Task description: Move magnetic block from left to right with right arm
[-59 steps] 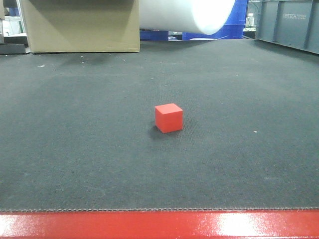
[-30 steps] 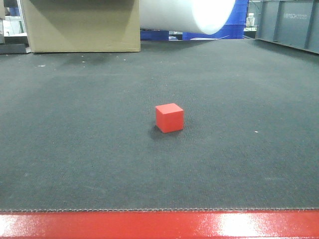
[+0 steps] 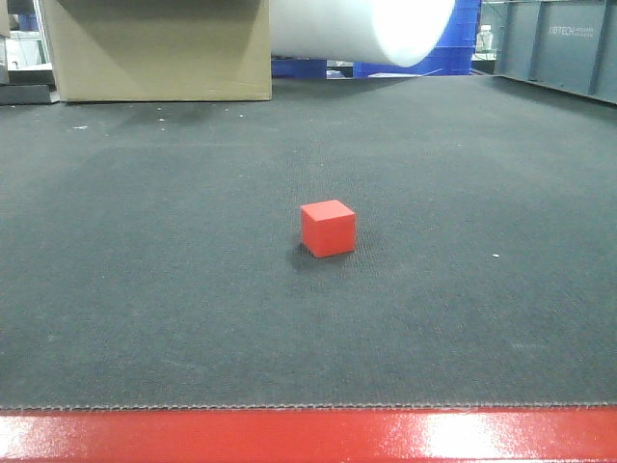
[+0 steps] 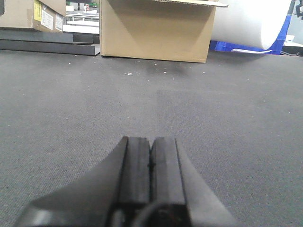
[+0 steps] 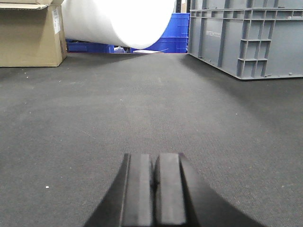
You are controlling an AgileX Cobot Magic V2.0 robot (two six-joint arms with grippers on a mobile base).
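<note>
Sitting alone on the dark grey mat [image 3: 145, 289], the block [image 3: 328, 229] is a small bright red cube, matte, sharp-edged, plain on every face that shows; one flat side is turned mostly toward the front camera, a faint shadow at its base. It lies near the middle of the mat in the front view, well apart from everything else, with a red edge strip [image 3: 308, 436] along the near border. Neither wrist view shows it. Left gripper [image 4: 151, 163]: black fingers pressed together, no gap, nothing between them, well above bare mat. Right gripper [image 5: 154, 189]: fingers likewise closed against each other, holding nothing. Beyond the mat: a cardboard box [image 3: 159, 48] at the far left, top flap partly visible in the left wrist view, contents hidden; a large white roll [image 3: 371, 29] beside it; blue crates [image 5: 173, 38] behind the roll; a grey crate [image 5: 248, 38] at the far right, inside not visible.
</note>
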